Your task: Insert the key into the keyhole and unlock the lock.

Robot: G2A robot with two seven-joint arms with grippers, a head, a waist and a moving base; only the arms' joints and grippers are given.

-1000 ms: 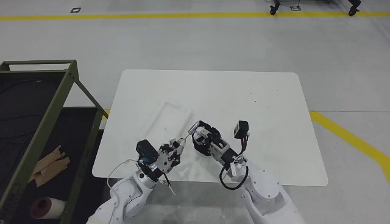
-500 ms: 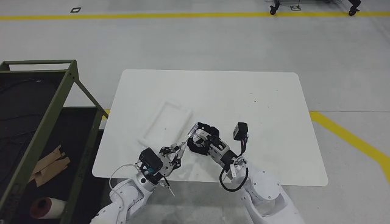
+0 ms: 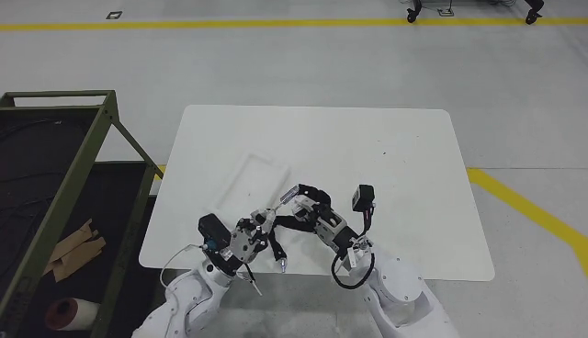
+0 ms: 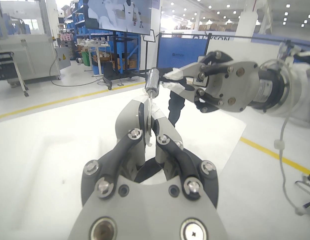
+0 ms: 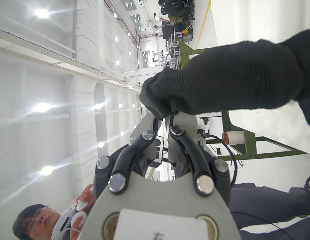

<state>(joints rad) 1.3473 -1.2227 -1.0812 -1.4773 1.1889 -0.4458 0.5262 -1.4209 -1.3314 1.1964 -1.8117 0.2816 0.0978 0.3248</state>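
You've got a white rounded-corner table [image 3: 404, 136]; on it a flat white rectangular tray [image 3: 250, 180] left of centre, and a small dark speck [image 3: 384, 152] further right.

Little print in sight, and none of it reads whole.
Dark lettering runs across a pale panel [image 4: 185, 51] far off in the room, too partial to make out. A grey cabinet [image 4: 45, 58] out there bears a yellow warning triangle [image 4: 63, 56], its symbol too small to tell. A white sticker [image 5: 158, 226] on the right gripper's [image 5: 167, 124] base carries one dark character, cut off at the edge.
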